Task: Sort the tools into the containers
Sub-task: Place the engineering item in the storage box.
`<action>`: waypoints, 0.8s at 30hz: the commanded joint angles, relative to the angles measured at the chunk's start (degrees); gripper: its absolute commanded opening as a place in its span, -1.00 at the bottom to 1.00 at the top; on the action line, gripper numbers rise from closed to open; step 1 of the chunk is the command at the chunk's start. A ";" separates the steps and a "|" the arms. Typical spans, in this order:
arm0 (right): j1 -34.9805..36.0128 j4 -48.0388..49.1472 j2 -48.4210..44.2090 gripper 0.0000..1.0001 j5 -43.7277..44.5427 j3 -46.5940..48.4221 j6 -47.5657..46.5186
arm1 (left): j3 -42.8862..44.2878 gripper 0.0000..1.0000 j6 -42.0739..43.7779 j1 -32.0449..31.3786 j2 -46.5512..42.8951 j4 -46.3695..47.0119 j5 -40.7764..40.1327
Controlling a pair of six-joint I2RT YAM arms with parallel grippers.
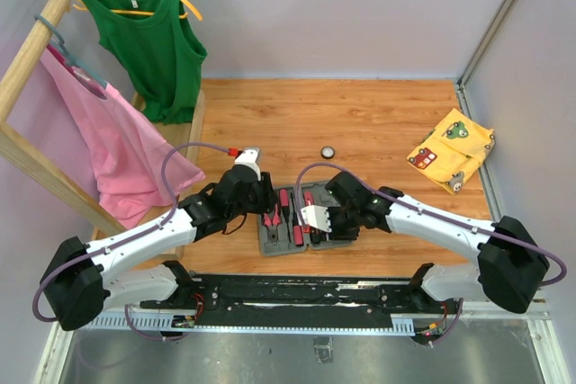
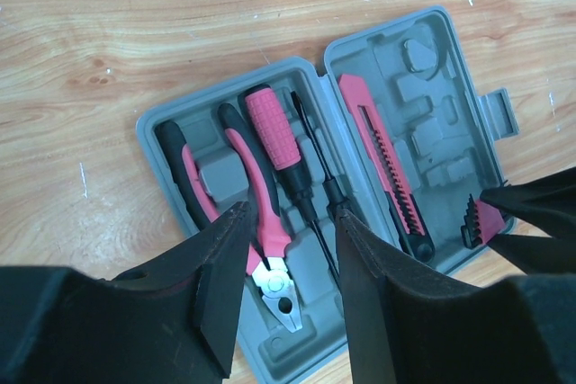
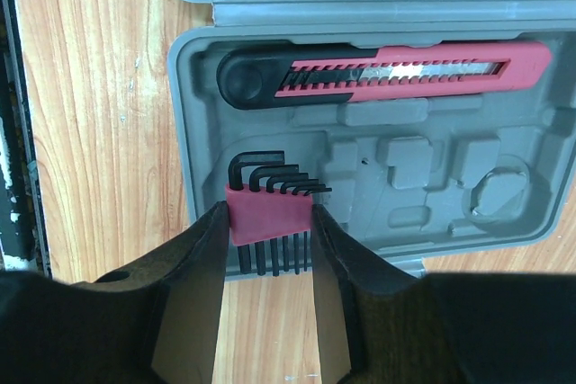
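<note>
The grey tool case (image 2: pixel 171 123) lies open on the wooden table, also seen from above (image 1: pixel 281 247). Its one half holds pliers (image 2: pixel 261 213), a pink-handled screwdriver (image 2: pixel 274 132) and a slim screwdriver (image 2: pixel 310 146). The other half holds a pink cutter (image 2: pixel 382 164), also in the right wrist view (image 3: pixel 387 74). My left gripper (image 2: pixel 291 213) is open, hovering above the pliers' handles. My right gripper (image 3: pixel 268 215) is shut on a pink-holdered hex key set (image 3: pixel 268 209), held over the case's corner (image 3: pixel 193 51). A round black-white disc (image 1: pixel 328 152) lies on the table beyond the case.
A yellow patterned cloth (image 1: pixel 452 150) lies at the far right. A wooden rack (image 1: pixel 36 42) with a green top (image 1: pixel 153 42) and a pink garment (image 1: pixel 117 146) stands at the left. A black rail (image 1: pixel 297 290) runs along the near edge.
</note>
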 commanded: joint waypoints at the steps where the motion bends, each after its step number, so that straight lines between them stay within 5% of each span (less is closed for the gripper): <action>1: 0.61 -1.48 1.76 -0.40 -1.06 1.73 -1.83 | -0.10 -0.06 -1.13 0.24 -1.05 0.45 -0.35; 24: 0.64 -0.13 10.45 -0.26 1.28 3.26 -1.69 | -1.07 -0.06 -0.58 0.23 -1.05 0.64 -0.63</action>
